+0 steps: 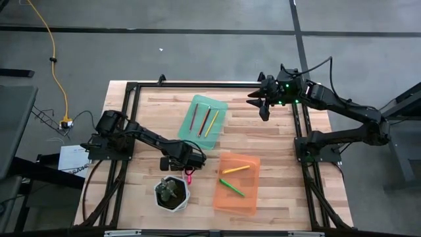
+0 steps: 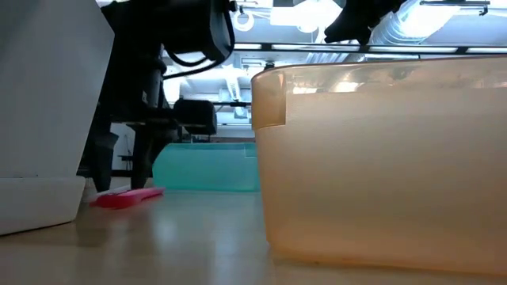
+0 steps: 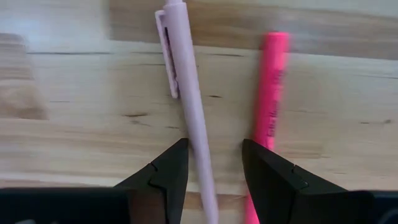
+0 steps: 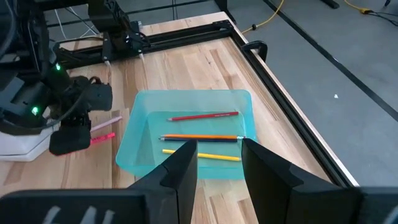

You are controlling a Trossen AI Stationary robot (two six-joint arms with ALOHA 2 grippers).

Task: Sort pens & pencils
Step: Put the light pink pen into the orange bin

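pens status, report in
Left pincer open, low over the pale pen and pink pen beside the pot. Right pincer open, waiting above green tray. Nothing blocking.

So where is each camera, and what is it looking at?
High view: above the table, looking straight down; both arms, green tray, orange tray.
Low view: at tabletop height, facing the orange tray's wall; left arm's dark parts.
Left wrist view: over the left gripper, open, facing the pale pink pen and bright pink pen.
Right wrist view: past the right gripper, open, toward the green tray.
Shared: both wrist views show the pink pens.
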